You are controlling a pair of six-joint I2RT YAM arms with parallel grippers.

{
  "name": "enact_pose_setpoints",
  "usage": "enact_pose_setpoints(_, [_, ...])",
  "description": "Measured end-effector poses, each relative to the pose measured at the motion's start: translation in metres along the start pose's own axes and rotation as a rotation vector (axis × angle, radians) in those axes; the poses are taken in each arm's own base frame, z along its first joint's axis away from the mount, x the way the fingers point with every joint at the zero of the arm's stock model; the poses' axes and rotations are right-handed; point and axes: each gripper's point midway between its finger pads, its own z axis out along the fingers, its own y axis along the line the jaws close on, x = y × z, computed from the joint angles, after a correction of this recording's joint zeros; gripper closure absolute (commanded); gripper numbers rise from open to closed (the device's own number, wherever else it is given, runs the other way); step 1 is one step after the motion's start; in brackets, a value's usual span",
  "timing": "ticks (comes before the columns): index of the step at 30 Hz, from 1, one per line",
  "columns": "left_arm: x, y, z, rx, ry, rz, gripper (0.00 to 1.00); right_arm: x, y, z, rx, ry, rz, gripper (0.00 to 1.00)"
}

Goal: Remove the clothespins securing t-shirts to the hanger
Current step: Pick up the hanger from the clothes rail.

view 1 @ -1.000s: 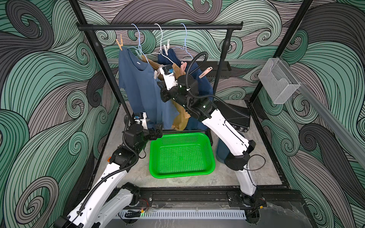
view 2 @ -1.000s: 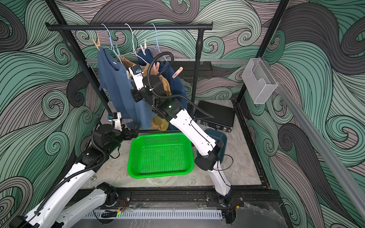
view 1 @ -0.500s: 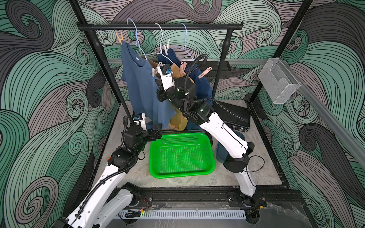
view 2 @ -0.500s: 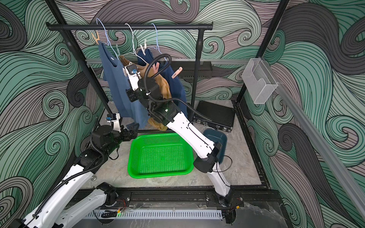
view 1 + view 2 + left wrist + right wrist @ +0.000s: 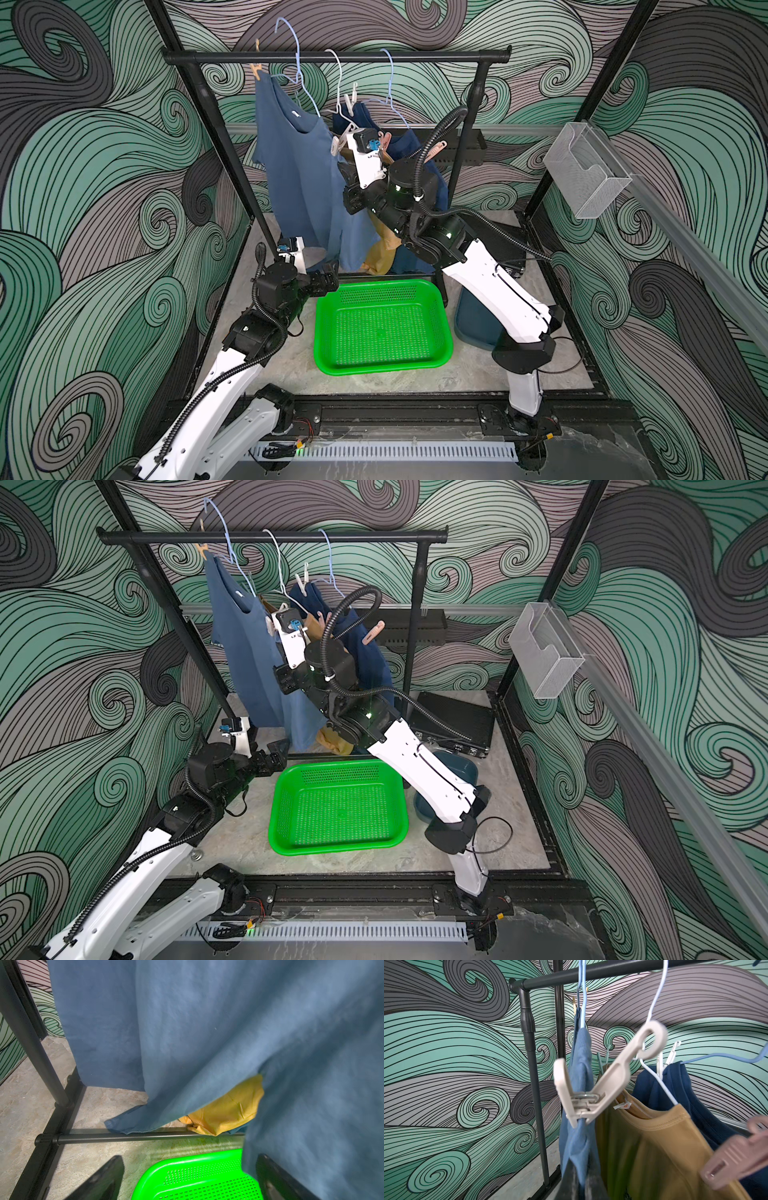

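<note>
My right gripper is up at the rack, pressed together on a fold of the blue tee below its right shoulder. In the wrist view the cloth runs down between my dark fingers. Just above that grip a beige peg bites the same shoulder.

My left gripper hangs low by the rack's left post with its jaws wide apart, holding nothing. In its wrist view the blue tee's hem hangs just beyond the fingers.

The blue tee is leftmost, its hanger lifted off the rail, with an orange peg at its far left shoulder. The tan tee hangs in the middle on a white hanger, its hem showing under the blue one down near the floor. The navy tee hangs on the right. A white peg stands on its left shoulder and a peach peg on its right. A pink peg sits where tan and navy meet; I cannot tell which cloth it grips.

The green basket lies on the floor on the near side of the rack, between my arms.
</note>
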Motion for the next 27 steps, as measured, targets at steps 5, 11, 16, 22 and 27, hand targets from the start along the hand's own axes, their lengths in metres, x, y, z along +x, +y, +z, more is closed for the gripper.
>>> enact_pose_setpoints(5, [-0.001,0.002,-0.002,-0.006,0.001,0.004,0.02,-0.008,-0.006,-0.02,-0.003,0.002,0.0,1.0])
enact_pose_setpoints(11, [-0.001,0.006,-0.005,-0.017,0.003,0.006,0.02,-0.013,-0.011,-0.041,-0.012,0.013,-0.002,1.0])
enact_pose_setpoints(16, [-0.003,0.009,-0.007,-0.027,-0.004,0.006,0.01,-0.005,-0.01,-0.053,-0.035,0.047,-0.005,1.0])
enact_pose_setpoints(22, [-0.004,0.014,-0.008,-0.043,-0.006,0.009,0.01,0.018,-0.004,-0.055,-0.073,0.127,-0.02,1.0])
enact_pose_setpoints(27, [-0.002,0.019,-0.01,-0.054,0.002,0.012,0.01,0.044,0.0,-0.064,-0.106,0.199,-0.035,1.0])
